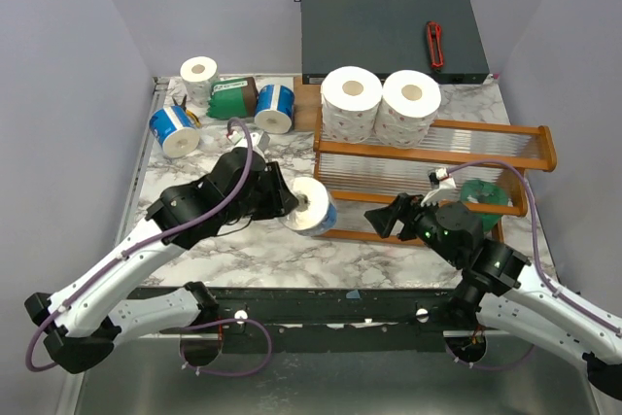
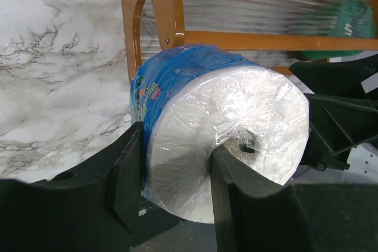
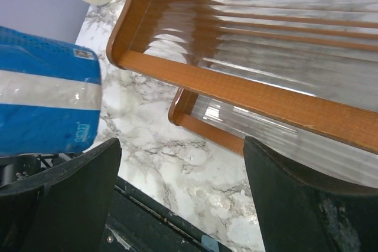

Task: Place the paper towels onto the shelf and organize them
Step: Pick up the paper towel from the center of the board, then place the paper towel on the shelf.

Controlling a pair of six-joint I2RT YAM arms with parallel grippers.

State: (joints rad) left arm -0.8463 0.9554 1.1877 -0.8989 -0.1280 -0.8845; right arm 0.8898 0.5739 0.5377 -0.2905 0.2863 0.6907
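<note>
The left hand [image 2: 176,172] was clamped on the blue-wrapped paper towel roll [image 2: 236,110], one finger in its hollow core and one outside, holding it just beside the left end of the shelf [image 2: 160,10]; light, squashy and slick-wrapped, I'd judge, so that wall grip suited it.

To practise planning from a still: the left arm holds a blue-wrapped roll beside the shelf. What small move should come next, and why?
Probably carry the blue-wrapped roll rightward over the end rail of the shelf onto a bare tier. The left fingers pinch its wall, one inside the core, and it is just outside the shelf's left end.
</note>
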